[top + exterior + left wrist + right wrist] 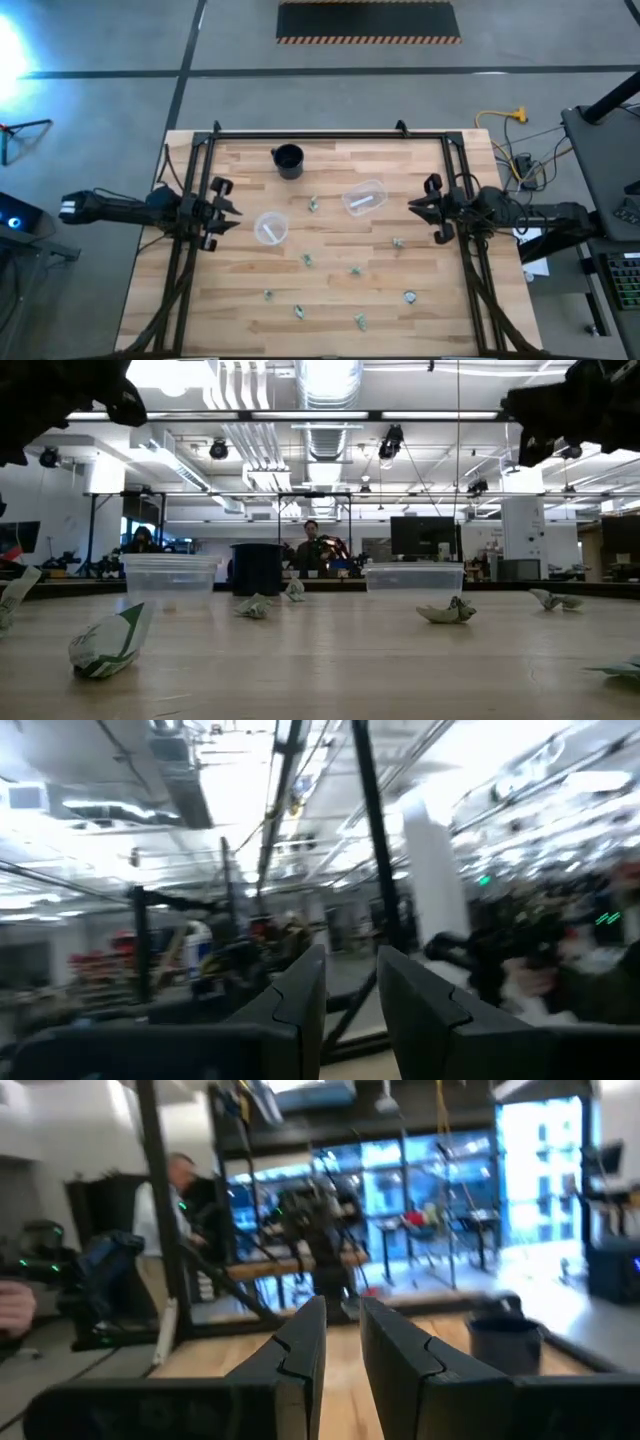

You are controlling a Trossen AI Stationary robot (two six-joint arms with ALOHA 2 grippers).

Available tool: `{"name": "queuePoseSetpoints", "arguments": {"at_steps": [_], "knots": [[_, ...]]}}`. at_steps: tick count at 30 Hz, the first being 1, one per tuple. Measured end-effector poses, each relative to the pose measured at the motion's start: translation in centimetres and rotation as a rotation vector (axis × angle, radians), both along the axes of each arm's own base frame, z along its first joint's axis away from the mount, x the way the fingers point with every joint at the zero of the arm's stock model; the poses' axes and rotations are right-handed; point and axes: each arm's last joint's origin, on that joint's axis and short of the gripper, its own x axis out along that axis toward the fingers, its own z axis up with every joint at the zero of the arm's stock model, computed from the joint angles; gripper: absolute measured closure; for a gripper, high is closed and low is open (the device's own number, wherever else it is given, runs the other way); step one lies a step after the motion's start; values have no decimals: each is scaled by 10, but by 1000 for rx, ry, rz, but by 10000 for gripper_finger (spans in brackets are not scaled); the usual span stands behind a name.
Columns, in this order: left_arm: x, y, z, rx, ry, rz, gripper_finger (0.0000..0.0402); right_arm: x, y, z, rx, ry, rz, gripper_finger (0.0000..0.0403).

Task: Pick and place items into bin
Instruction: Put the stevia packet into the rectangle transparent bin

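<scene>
Several tiny pale green-and-silvery items lie scattered on the wooden table (330, 285), for instance items (313, 204), (397, 242), (299, 311) and, in the low view, items (110, 640), (447, 611). One clear cup (271, 228) stands upright at centre-left. A clear rectangular tub sits right of centre. A black cup (288, 160) stands near the far edge. My left gripper (228, 207) hovers raised at the table's left side, open by a narrow gap (352, 980). My right gripper (418, 207) hovers raised at the right side, also narrowly open (342, 1330).
A black frame (330, 134) runs along the table's far edge and down both sides under the arms. Cables and a stand (590, 130) sit off the table's right. People (312, 550) are in the room beyond the far edge.
</scene>
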Motion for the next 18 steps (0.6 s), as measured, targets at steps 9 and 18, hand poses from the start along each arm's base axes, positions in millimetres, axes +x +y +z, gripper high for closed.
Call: {"name": "queuePoseSetpoints", "arguments": {"at_steps": [9, 18], "knots": [[17, -7, -5, -41, 38, -120, 324, 10, 1, 19, -202, -137, -21, 344], [32, -8, -8, -37, 95, -116, 324, 48, 0, 27, -305, 298, -7, 344]]}}
